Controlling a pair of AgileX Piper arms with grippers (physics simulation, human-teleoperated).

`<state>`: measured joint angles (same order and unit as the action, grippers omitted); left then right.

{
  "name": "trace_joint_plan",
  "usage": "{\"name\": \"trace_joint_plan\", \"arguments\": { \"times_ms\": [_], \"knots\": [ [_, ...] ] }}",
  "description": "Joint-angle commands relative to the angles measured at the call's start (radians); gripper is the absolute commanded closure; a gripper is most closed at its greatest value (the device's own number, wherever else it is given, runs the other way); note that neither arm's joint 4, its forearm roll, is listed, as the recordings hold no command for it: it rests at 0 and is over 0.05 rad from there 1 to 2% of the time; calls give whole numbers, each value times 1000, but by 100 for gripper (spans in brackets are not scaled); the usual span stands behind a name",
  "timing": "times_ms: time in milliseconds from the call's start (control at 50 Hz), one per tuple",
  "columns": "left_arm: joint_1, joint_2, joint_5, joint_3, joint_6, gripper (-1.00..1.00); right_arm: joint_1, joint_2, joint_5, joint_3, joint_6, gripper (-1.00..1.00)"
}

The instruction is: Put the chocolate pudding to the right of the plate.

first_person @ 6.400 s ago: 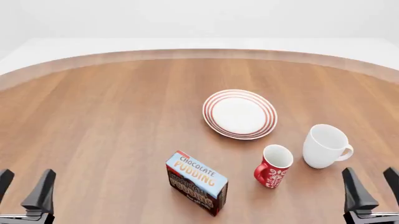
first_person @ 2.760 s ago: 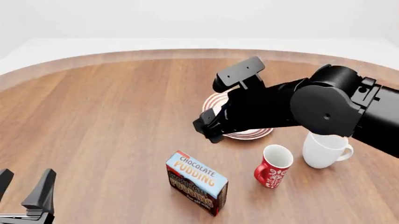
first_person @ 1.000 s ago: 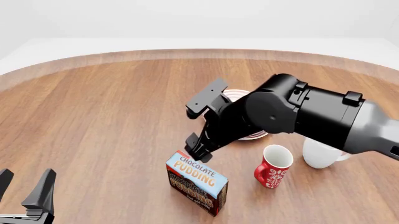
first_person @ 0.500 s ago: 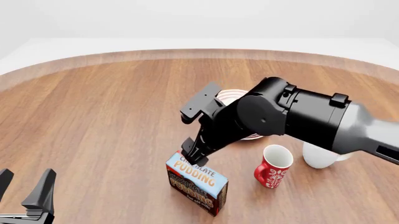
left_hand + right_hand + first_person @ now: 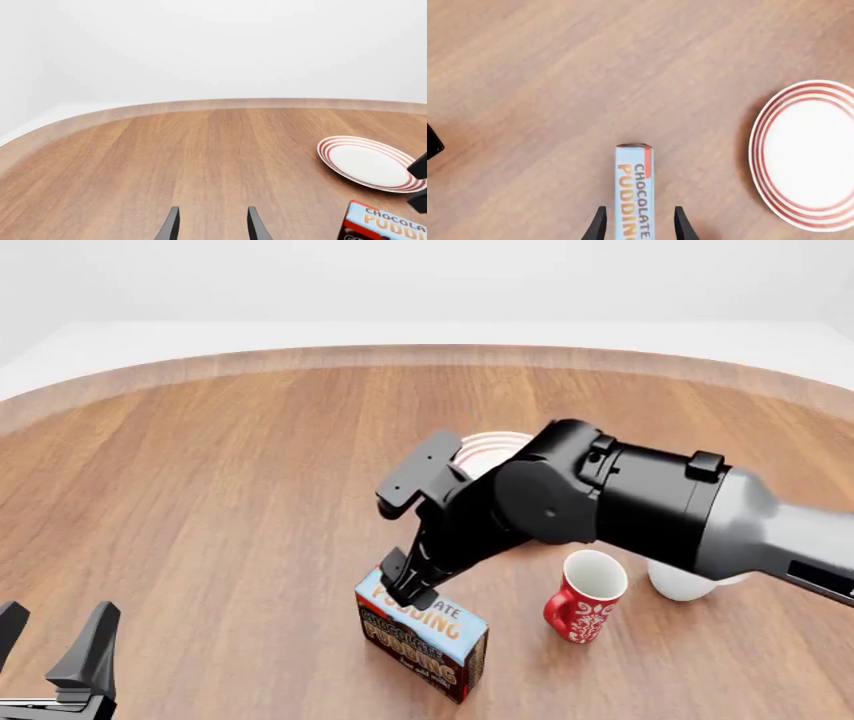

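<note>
Right gripper (image 5: 635, 227) poised astride the chocolate pudding (image 5: 422, 633); grasp not yet made.

The pudding box stood on edge on the table (image 5: 200, 500), near the front, ahead and left of the plate (image 5: 368, 162), so the placement to the plate's right was wholly outstanding: grip, lift, carry and set-down remained. The right fingers were spread either side of the box top, not clamped. The left gripper (image 5: 210, 227) sat parted and idle, holding nothing. Count: one pudding box, one plate, one red mug (image 5: 583, 597), one white mug (image 5: 683, 583) largely hidden behind the right arm, two grippers.
</note>
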<state>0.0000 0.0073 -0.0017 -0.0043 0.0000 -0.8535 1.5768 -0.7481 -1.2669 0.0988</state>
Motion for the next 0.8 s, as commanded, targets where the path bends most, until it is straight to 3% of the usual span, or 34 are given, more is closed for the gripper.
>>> {"name": "trace_joint_plan", "arguments": {
  "times_ms": [20,800],
  "knots": [
    [0,0,0,0,0,-100,-9,18,13,-4,-5,-100],
    [0,0,0,0,0,-100,-27,38,77,41,-63,-100]
  ]
}}
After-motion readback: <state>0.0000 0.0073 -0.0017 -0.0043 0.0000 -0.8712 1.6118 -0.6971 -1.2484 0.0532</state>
